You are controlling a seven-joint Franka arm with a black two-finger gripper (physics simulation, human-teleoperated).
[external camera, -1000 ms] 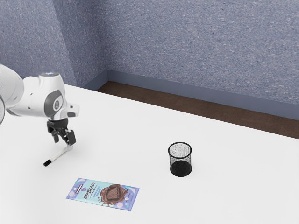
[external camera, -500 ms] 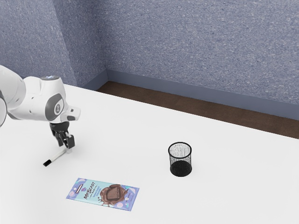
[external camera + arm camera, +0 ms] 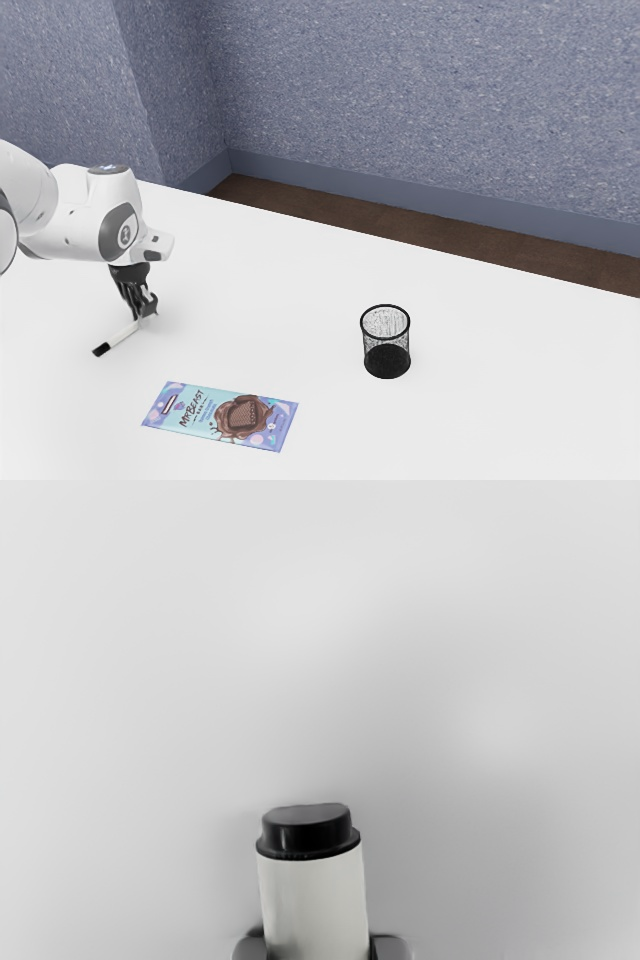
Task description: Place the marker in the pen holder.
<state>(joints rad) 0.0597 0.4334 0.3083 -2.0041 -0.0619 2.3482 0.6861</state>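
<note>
Gripper [image 3: 146, 311] — narrow, both fingers pinching marker [image 3: 121, 338] near one end, low at table [image 3: 260, 290]. Chocolate bar [image 3: 222, 415] near gripper; pen holder [image 3: 386, 358] well apart, toward exterior view's right — bare table between. Table's far edge well apart from gripper.
</note>
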